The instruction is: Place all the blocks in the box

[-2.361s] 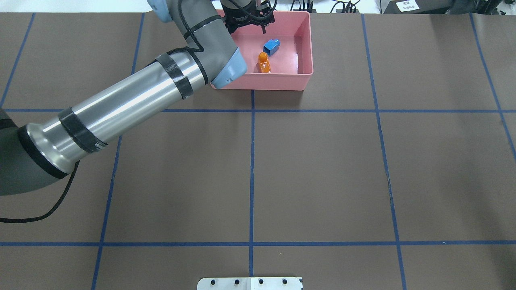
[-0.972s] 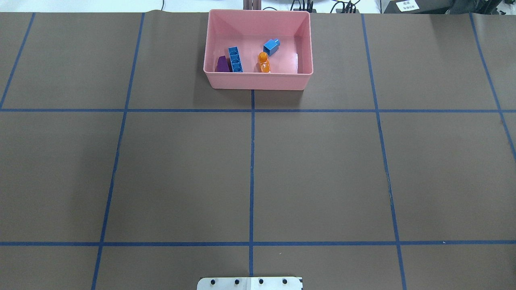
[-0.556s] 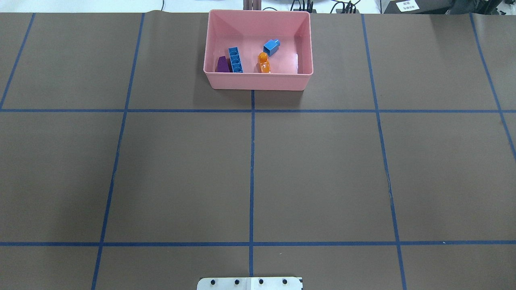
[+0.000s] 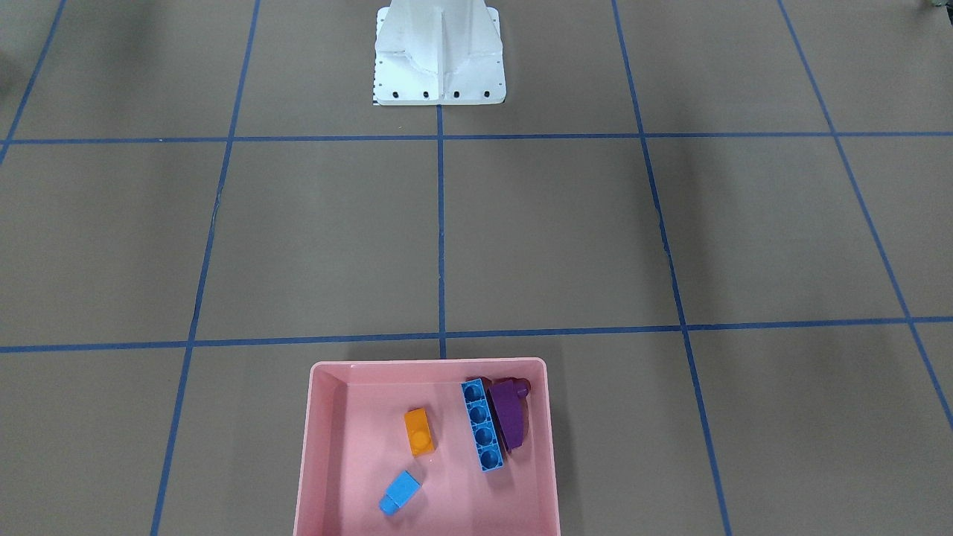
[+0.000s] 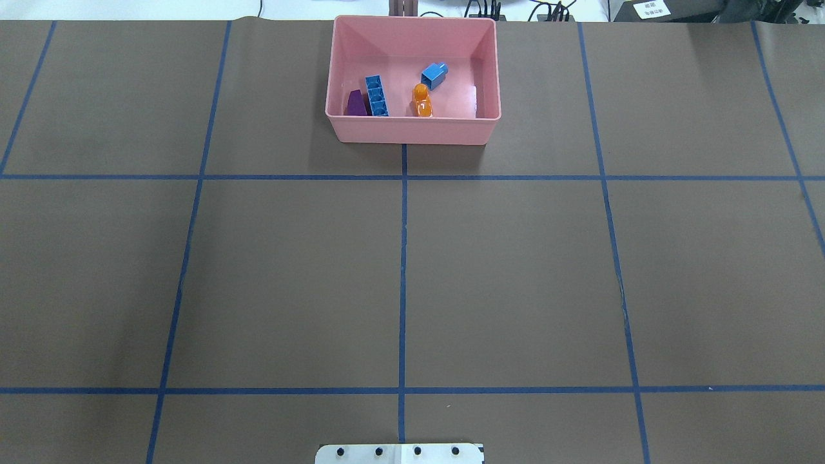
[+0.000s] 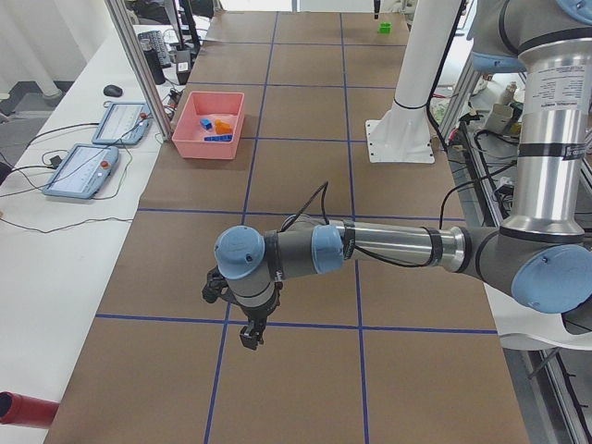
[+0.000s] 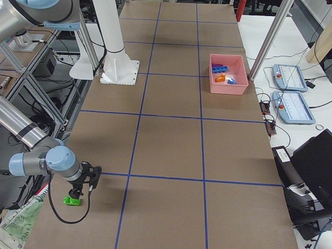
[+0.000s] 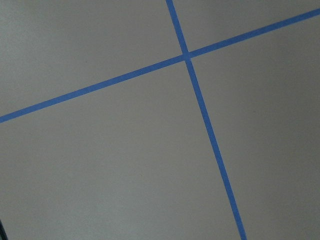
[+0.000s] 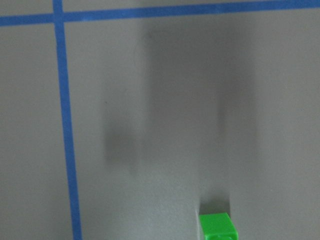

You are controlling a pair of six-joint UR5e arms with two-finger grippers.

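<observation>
Right gripper (image 7: 78, 193) hangs just over the green block (image 7: 72, 201) at the table (image 5: 515, 270) end on the robot's right. Can't tell if it's open or closed. Left gripper (image 6: 251, 337) points down by a blue tape crossing (image 8: 187, 55) at the other end, and I can't tell there either. Pink box (image 5: 412, 132) sits well apart from both, across from the white base (image 4: 439, 59), with the orange block (image 5: 421, 101), small blue block (image 5: 434, 75), long blue block (image 5: 376, 95) and purple block (image 5: 355, 103) inside.

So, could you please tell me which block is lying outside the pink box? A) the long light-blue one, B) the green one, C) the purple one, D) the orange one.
B: the green block lies on the table close by the right gripper, far from the box.
</observation>
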